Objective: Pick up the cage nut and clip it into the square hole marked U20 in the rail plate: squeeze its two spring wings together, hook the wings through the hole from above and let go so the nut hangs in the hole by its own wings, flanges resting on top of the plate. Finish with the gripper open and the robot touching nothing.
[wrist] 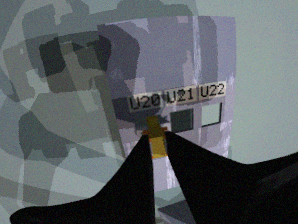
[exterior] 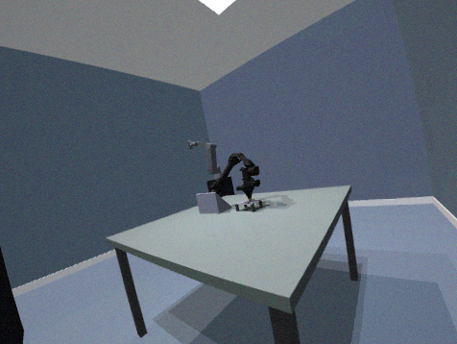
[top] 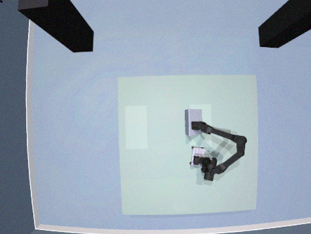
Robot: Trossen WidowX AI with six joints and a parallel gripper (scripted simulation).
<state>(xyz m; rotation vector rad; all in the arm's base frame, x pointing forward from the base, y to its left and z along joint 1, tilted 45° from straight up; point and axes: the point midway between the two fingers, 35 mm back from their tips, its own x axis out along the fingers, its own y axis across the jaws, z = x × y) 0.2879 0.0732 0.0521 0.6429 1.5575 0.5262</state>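
Landmark: the rail plate (top: 198, 151) (exterior: 255, 204) (wrist: 170, 55). The wrist view resolves its labels U20, U21 and U22, unreadable in the top and exterior views. The tool (top: 196, 160) (exterior: 250, 199) (wrist: 156, 139) is nearly closed, gripping the yellow cage nut (wrist: 159, 149) at the plate's U20 position; seating cannot be confirmed. The black, jointed arm (top: 241, 147) (exterior: 235, 159) arches up, its wrist pointing down over the plate. A pale lilac block (top: 196, 114) (exterior: 207, 203) stands near the plate on the matte, pale green surface (top: 157, 193) (exterior: 216, 245).
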